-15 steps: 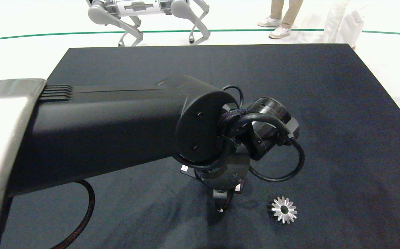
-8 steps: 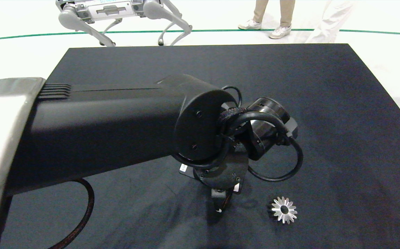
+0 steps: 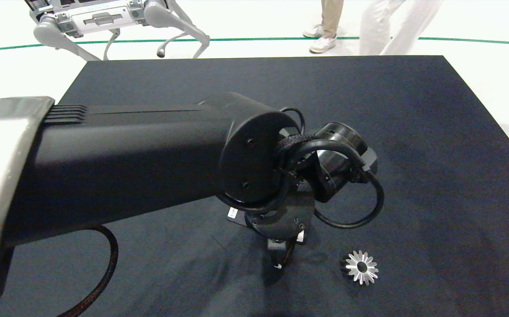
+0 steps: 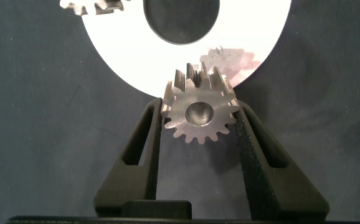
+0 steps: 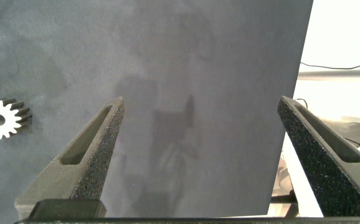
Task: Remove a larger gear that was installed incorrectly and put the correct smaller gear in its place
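The larger gear [image 3: 361, 267], silver with long star-like teeth, lies flat on the dark table [image 3: 413, 132] near its front, to the right of my left gripper [image 3: 281, 260]. In the left wrist view my left gripper [image 4: 200, 112] is shut on the smaller gear [image 4: 200, 115], which has blunt teeth and sits between both fingers. It hangs over the rim of a white disc [image 4: 124, 50] with a round centre hole. Part of another toothed gear [image 4: 90, 6] shows on that disc. My right gripper [image 5: 200, 102] is open over bare cloth, outside the head view.
A silver gear [image 5: 2, 118] lies on the cloth in the right wrist view; I cannot tell which one. The table's edge [image 5: 292, 112] runs close by there. Beyond the table's far edge walk a four-legged robot [image 3: 100, 17] and a person's legs [image 3: 329, 22].
My left arm has barely moved, with the smaller gear still held. The larger gear has not moved. The four-legged robot and the people beyond the table have moved left.
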Robot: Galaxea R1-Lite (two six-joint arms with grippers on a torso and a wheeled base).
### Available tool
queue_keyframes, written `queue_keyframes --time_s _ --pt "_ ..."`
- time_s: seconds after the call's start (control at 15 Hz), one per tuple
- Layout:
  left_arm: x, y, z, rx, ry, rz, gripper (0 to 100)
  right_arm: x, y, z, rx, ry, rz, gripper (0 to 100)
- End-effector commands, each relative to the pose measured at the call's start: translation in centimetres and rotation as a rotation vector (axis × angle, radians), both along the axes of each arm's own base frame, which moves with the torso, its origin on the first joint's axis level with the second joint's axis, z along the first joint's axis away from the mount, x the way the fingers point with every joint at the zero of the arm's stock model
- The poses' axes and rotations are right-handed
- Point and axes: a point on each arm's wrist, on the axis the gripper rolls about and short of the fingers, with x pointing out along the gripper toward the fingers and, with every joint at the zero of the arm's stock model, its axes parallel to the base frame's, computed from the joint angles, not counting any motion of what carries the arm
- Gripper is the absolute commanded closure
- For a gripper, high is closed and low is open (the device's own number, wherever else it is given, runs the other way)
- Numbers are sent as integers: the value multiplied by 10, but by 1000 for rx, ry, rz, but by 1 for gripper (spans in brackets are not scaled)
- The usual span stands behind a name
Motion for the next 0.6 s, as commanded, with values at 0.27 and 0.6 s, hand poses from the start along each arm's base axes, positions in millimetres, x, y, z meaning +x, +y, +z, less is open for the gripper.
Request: queue_keyframes --time_s 0.27,0.6 --pt "-3 4 5 -8 -3 10 100 0 0 -1 -3 5 -1 0" --pt "-4 5 2 7 15 27 100 0 0 -1 -2 5 1 0"
